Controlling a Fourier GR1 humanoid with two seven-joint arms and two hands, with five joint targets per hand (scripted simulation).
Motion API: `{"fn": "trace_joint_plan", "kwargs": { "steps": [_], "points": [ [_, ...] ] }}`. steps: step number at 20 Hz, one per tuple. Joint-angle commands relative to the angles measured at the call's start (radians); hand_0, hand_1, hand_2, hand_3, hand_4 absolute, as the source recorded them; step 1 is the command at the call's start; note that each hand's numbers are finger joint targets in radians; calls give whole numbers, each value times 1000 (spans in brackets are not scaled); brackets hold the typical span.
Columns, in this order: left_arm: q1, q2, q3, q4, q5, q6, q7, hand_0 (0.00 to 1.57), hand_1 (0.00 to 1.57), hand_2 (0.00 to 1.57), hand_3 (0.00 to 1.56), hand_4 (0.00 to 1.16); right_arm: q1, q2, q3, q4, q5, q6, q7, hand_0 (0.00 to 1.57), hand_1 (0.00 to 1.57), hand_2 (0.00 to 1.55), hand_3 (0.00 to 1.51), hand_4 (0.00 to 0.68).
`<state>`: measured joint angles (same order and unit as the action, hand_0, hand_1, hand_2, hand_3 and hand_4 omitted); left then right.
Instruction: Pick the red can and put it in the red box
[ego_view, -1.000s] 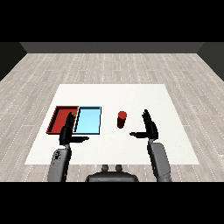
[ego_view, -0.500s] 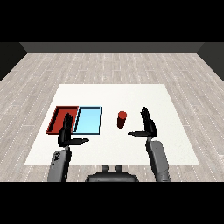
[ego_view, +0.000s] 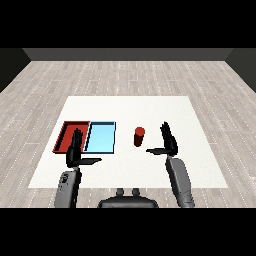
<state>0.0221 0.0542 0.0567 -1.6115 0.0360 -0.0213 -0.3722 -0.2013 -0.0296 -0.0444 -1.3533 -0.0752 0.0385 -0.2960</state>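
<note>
From the head view, a white table (ego_view: 150, 107) lies across a grey plank floor (ego_view: 125, 75), and everything of interest sits around the middle of its depth.

The red can (ego_view: 139, 136) stands upright on the bare tabletop, a little right of the table's middle. It is outside both trays — just to the right of the light blue tray (ego_view: 101, 137) with a strip of white table between them, and farther still from the red tray (ego_view: 71, 136). The two trays lie side by side with their long edges touching or nearly so, the red one on the left, the blue one on the right.

The right hand (ego_view: 169, 142) is held up over the table to the right of the can, near it but apart from it. Its fingers are straight and point away from the robot, and its thumb sticks out sideways to the left, toward the can — the hand is released and grasps nothing. Its grey forearm (ego_view: 180, 181) runs back toward the lower right.

The left hand (ego_view: 76, 150) is raised in front of the near edge of the red tray, partly covering it. Its fingers are likewise straight and point forward, the thumb extends to the right, and it holds nothing. Its grey forearm (ego_view: 67, 187) comes up from the lower left.
</note>
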Motion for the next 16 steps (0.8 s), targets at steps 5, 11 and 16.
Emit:
{"fn": "trace_joint_plan", "kwargs": {
  "steps": [5, 11, 16],
  "points": [
    [-6, -5, -6, -12, -14, 13, -7, 0, 0, 0, 0, 0, -101, -16, -33, 90, -31, 14, 6, 0, 0, 0, 0, 0],
    [21, -32, -35, -82, -4, 22, 50, 0, 0, 0, 0, 0, -190, 24, -40, 288, -19, -23, -89, 0, 0, 0, 0, 0],
    [15, -9, -4, -46, 38, -18, 45, 0, 0, 0, 0, 0, -239, 27, -49, 390, -57, -7, -124, 0, 0, 0, 0, 0]
  ]
}}
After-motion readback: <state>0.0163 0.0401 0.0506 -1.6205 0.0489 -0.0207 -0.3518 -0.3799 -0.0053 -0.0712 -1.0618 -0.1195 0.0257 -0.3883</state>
